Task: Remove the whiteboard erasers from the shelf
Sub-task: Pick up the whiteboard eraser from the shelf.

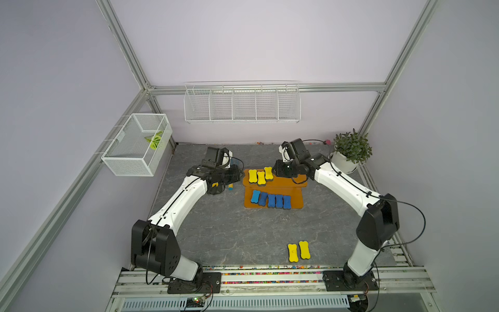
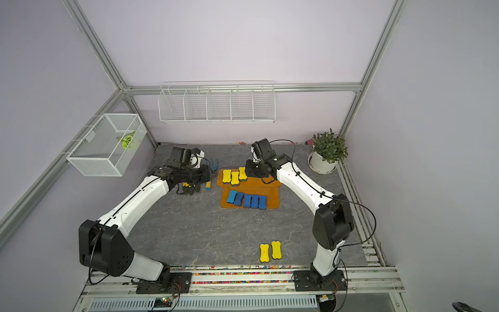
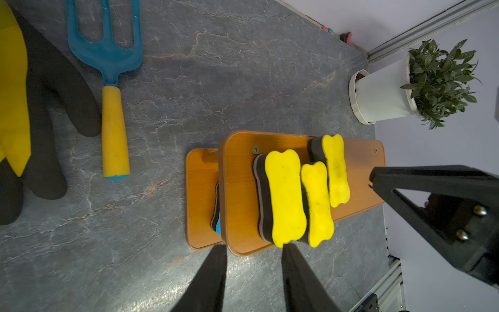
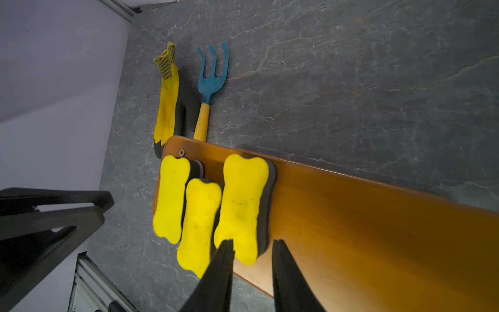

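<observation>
Counting up, I see two yellow erasers already off on the worktop, well behind both pincers. Three yellow erasers sit on the top step of the shelf, just ahead of my left pincer and right pincer, both parted and empty. Five blue erasers wait on the lower step: eight left.

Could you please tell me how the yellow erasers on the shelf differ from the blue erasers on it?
The yellow erasers number three and sit on the upper step of the shelf; the blue erasers number five and sit on the lower step. The yellow erasers bunch unevenly at one end, staggered, while the blue erasers form a fairly even side-by-side row. Both kinds are bone-shaped with dark undersides.
</observation>
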Tool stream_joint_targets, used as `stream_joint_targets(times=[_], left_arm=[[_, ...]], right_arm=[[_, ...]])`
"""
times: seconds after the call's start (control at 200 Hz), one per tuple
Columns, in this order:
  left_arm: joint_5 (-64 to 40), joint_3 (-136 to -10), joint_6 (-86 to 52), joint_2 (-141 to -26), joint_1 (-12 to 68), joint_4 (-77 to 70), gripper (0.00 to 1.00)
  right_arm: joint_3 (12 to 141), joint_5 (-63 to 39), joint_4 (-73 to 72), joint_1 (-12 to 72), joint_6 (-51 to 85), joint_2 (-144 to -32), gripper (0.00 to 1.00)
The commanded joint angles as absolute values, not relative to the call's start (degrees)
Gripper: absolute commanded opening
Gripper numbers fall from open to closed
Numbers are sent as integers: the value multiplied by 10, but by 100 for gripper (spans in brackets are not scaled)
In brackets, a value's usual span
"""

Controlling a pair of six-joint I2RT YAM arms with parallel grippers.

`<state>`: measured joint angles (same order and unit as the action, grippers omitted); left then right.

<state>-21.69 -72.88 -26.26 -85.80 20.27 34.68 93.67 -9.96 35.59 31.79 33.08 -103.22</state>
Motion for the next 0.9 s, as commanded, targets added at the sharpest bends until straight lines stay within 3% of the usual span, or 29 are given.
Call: stream_joint_targets(times=[0.0,0.69,0.895], left_arm=[[-204,-745,-252,-869,203,351,40],[-198,-740,-247,-869,198,351,40],[-194,-738,-245,-866,197,352,40]], right_arm=[[955,-135,356,311,319,-1047,31],[967,-150,355,302,327,-1090,29],[960,-152,354,300,327,-1094,24]])
